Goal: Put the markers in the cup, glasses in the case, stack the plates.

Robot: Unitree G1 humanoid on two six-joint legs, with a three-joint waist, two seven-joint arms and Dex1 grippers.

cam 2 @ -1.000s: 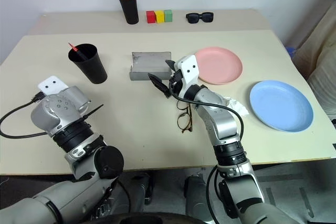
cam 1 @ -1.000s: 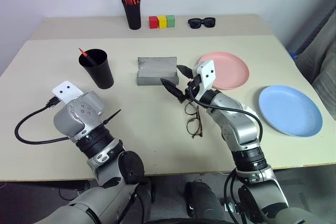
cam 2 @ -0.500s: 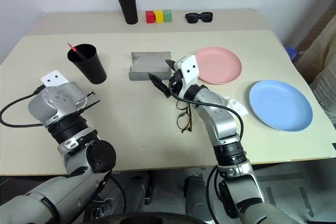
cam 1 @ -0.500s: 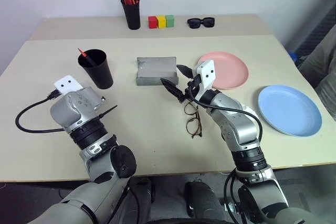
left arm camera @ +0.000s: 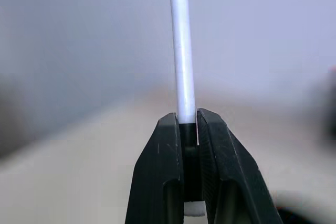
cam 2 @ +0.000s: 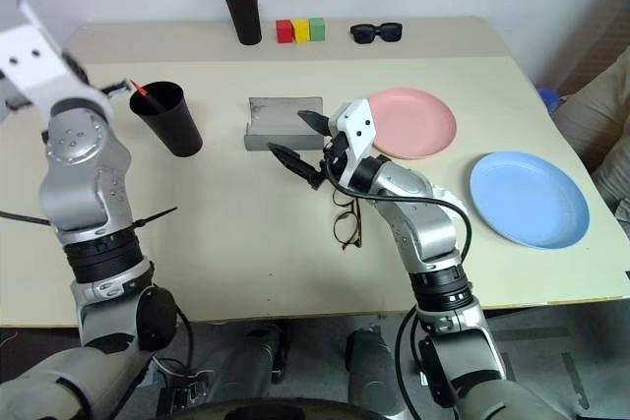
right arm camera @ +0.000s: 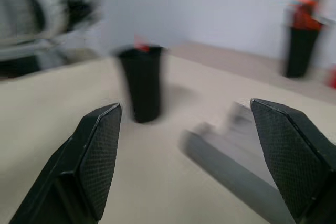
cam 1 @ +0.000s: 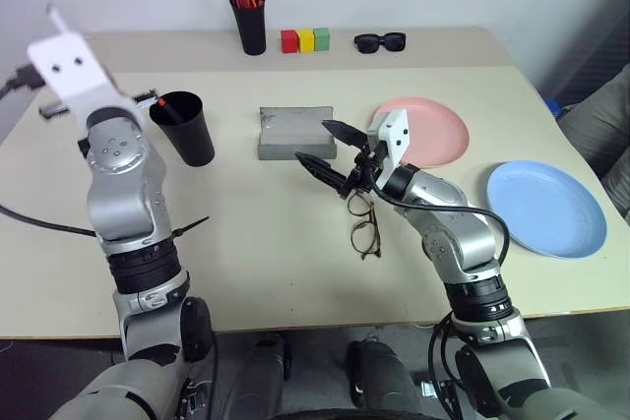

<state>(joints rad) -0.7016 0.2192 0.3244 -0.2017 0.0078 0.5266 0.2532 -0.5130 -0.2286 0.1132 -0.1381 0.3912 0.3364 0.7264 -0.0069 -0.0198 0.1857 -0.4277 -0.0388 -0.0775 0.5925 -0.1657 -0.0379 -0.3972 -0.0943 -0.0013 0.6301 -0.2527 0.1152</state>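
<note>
Now the left claw is clamped on a slim white pen, its arm lifted from low over the table to high up beside the cup, where the red marker already stands. That pen probably goes in next. The right claw has barely moved: wide open and empty, just in front of the open case, above the glasses, which lie on the table. The pink plate and blue plate remain apart.
</note>
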